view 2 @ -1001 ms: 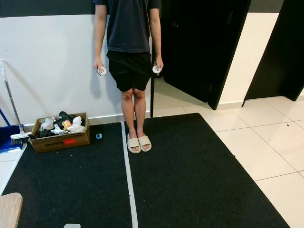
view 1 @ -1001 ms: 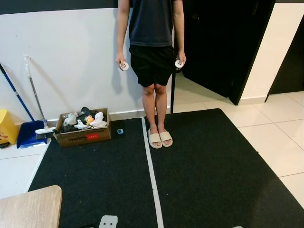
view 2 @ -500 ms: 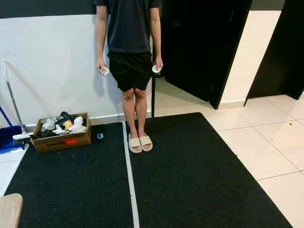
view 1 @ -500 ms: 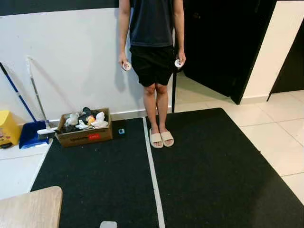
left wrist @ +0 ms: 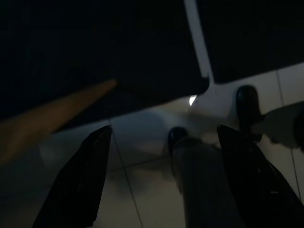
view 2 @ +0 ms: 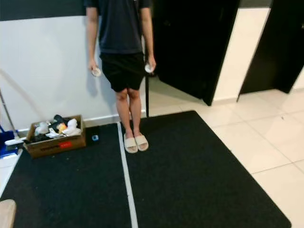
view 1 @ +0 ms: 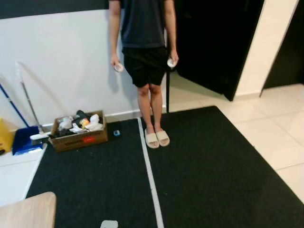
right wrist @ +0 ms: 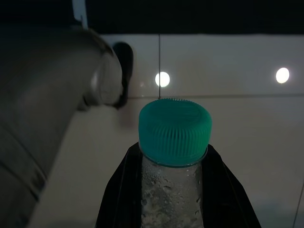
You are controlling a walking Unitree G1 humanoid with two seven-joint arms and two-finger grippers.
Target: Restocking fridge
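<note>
While the right gripper (right wrist: 173,190) clamps a bottle (right wrist: 172,199) with its long axis along the fingers and green cap (right wrist: 174,131) outward, the left gripper (left wrist: 166,175) hangs spread with nothing in it, no fridge visible ahead.

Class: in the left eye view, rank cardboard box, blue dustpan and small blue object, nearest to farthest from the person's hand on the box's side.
1. Small blue object, on the mat below the hand.
2. Cardboard box, by the wall.
3. Blue dustpan, far left.
</note>
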